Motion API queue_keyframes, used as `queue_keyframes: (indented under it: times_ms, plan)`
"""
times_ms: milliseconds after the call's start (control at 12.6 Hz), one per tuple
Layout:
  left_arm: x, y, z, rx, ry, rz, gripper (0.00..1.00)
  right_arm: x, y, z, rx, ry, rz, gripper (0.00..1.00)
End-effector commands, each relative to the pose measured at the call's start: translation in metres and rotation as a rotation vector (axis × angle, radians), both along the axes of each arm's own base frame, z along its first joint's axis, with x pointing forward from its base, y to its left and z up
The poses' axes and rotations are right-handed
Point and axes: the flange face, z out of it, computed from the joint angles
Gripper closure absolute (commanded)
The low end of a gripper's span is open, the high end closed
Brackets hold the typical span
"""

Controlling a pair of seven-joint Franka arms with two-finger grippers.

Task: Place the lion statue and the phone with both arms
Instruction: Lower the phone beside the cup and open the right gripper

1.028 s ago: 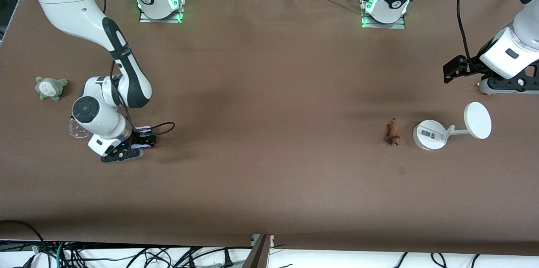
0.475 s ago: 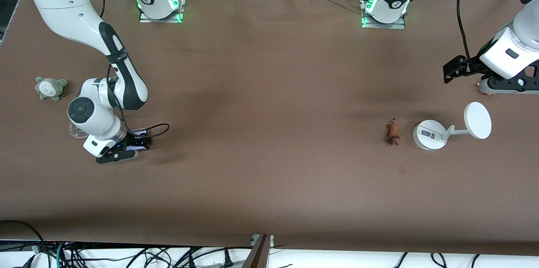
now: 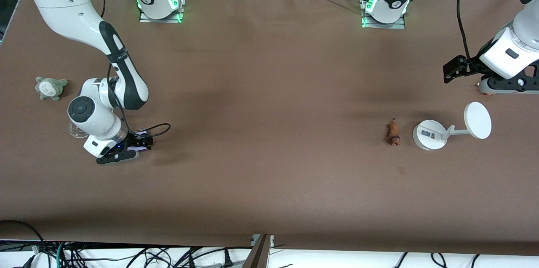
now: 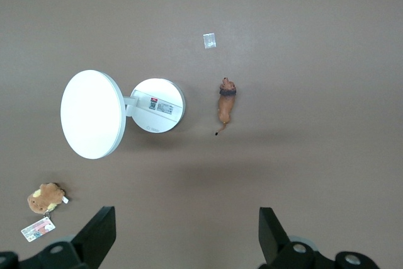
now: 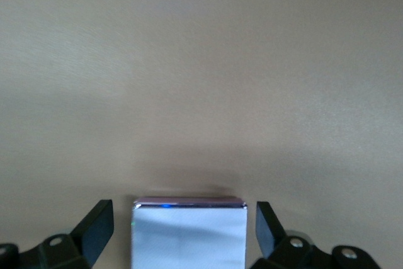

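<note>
The phone, pale lavender-white with a dark edge, lies flat on the brown table toward the right arm's end. My right gripper is open and low around it, one finger on each side with a small gap. In the front view the right gripper hides most of the phone. The lion statue, small and reddish-brown, lies on the table beside the white stand, also in the left wrist view. My left gripper is open and empty, waiting high over the left arm's end.
A white round-based stand with a disc stands beside the lion. A brown plush with a tag lies under the left gripper. A grey-green plush and a clear round item are near the right arm.
My right gripper shifted a little toward the right arm's end of the table, and is still moving. The left arm and the lion have not moved.
</note>
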Motion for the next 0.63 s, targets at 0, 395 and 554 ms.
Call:
queue_keyframes:
  times_ms: [0, 395, 554]
  plan:
    - [0.002, -0.001, 0.006, 0.0, 0.007, -0.015, 0.0, -0.005, 0.017, 0.067, 0.028, 0.065, -0.007, 0.0]
    - [0.002, -0.001, 0.006, 0.0, 0.007, -0.015, 0.0, -0.031, 0.051, 0.192, 0.043, 0.201, -0.059, 0.0]
    - [0.002, -0.001, 0.006, 0.001, 0.007, -0.011, 0.0, -0.047, 0.053, 0.239, 0.04, 0.258, -0.083, 0.0]
